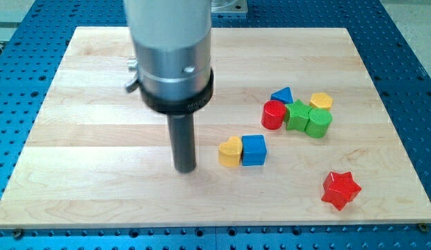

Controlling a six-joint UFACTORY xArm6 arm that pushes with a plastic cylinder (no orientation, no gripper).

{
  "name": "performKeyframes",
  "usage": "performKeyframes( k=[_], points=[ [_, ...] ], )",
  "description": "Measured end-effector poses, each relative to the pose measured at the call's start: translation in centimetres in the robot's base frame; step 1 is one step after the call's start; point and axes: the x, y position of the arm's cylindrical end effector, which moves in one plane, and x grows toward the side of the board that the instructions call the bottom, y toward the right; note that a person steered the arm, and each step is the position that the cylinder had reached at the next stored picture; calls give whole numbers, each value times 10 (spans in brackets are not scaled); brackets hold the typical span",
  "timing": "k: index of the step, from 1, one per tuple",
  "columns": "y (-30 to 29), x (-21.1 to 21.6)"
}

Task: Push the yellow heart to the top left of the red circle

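Note:
The yellow heart (230, 151) lies near the board's middle, touching a blue cube (254, 149) on its right. The red circle (274, 114) stands up and to the right of them, in a cluster of blocks. My tip (185, 169) rests on the board just left of the yellow heart, with a small gap between them. The dark rod rises from the tip into the wide silver arm body at the view's top.
The cluster by the red circle holds a blue triangle (282, 95), a green block (297, 114), a green cylinder (318, 122) and a yellow block (321, 101). A red star (340, 189) lies at the lower right. The wooden board (97, 139) sits on a blue perforated table.

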Motion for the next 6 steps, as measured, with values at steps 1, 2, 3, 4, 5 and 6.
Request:
performKeyframes(
  k=[1,2,3,4,5,6],
  points=[
    [41,5],
    [81,-50],
    [108,-62],
    [68,-108],
    [109,-104],
    [128,-101]
  ],
)
